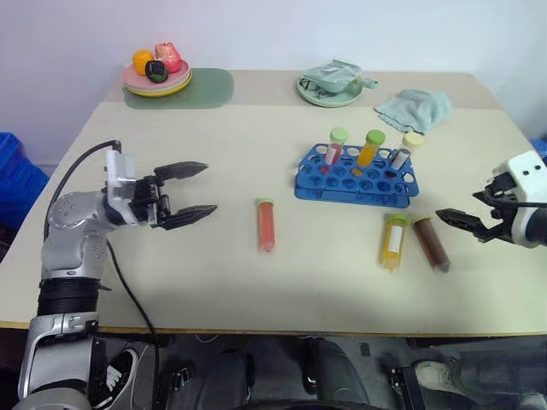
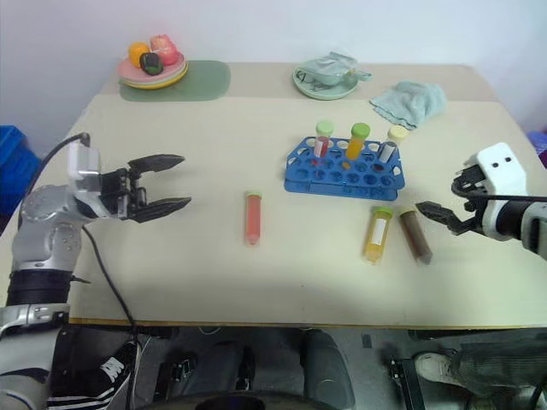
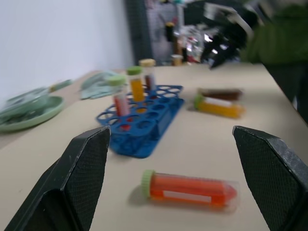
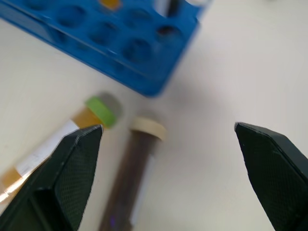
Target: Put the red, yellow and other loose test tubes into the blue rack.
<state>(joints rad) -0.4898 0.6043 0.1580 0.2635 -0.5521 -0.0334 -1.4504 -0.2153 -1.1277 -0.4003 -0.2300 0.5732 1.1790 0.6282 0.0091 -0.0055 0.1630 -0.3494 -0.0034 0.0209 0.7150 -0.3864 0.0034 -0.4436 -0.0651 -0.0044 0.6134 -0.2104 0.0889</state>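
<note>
Table [image 1: 256,282]: beige top; bears all task items.
Blue rack [image 1: 318,186]: rigid plastic grid of round holes, right of table centre; already holds three upright capped tubes along its far row; probably light enough to slide if a tube is pushed in off-axis.
Left gripper [image 1: 190,194]: jaws wide, empty, pointing across toward the red tube, well short of it.
Right gripper [image 2: 438,214]: jaws wide, empty, just right of the brown tube, not touching.
Red tube [image 1: 266,225]: lying flat, alone, between left gripper and rack; pale green cap toward far edge. Light, stiff, smooth-walled, likely to roll; best pinched across mid-barrel.
Yellow tube [image 1: 393,243]: lying flat just in front of rack, green cap toward rack; white label on barrel may offer better friction.
Brown tube [image 1: 432,243]: lying flat just beside yellow tube, apart from it; pale yellow cap toward rack. Same handling; narrow gap leaves little finger room.
Hard to make out: fill levels; cap tightness; right wrist view cuts off both tube bottoms; far items (plates, cloth) indistinct.
</note>
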